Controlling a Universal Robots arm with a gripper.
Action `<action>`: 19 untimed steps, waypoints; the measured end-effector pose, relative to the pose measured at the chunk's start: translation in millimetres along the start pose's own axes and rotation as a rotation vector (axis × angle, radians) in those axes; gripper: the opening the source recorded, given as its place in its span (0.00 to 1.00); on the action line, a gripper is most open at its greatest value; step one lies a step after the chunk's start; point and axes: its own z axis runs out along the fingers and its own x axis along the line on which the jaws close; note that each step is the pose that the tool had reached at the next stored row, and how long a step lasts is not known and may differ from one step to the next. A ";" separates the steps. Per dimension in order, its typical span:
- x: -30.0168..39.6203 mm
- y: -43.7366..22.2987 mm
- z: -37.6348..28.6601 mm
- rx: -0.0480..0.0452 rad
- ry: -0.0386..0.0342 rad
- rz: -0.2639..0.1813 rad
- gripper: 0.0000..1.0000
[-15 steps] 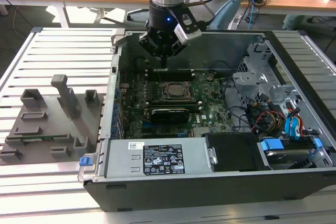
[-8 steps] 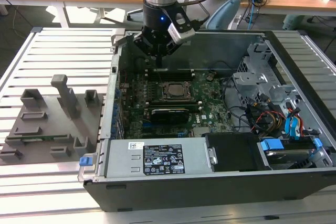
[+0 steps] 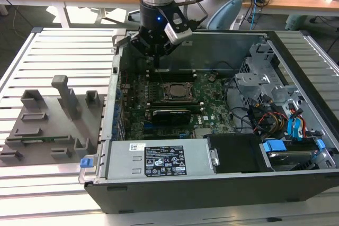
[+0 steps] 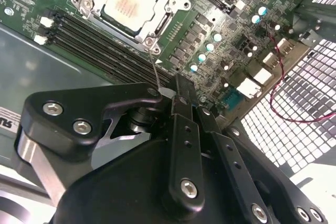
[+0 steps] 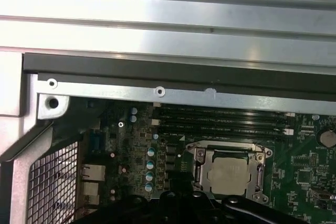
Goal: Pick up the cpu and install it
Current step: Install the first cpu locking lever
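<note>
- Fingers [image 4: 185, 129] look pressed together, gripping nothing
- gripper [image 3: 159, 43] hangs above the motherboard [image 3: 212, 93]
- cpu [image 4: 131, 3] sits seated in its socket [image 4: 163, 22], seemingly installed

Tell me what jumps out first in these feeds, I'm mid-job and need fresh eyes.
The open computer case lies on the slatted table, its green motherboard exposed. The cpu, silver-topped, already sits in its socket frame near the board's middle, and shows in both wrist views. The end effector hangs over the motherboard, beyond the socket; grey fixture blocks stand at the exterior view's left.
</note>
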 end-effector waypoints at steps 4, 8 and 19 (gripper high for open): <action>3.1 2.7 0.9 0.0000 0.0000 0.000 0.11; 7.0 7.6 1.5 0.0000 0.0000 0.000 0.11; 6.3 17.2 19.4 0.0010 0.0000 0.000 0.11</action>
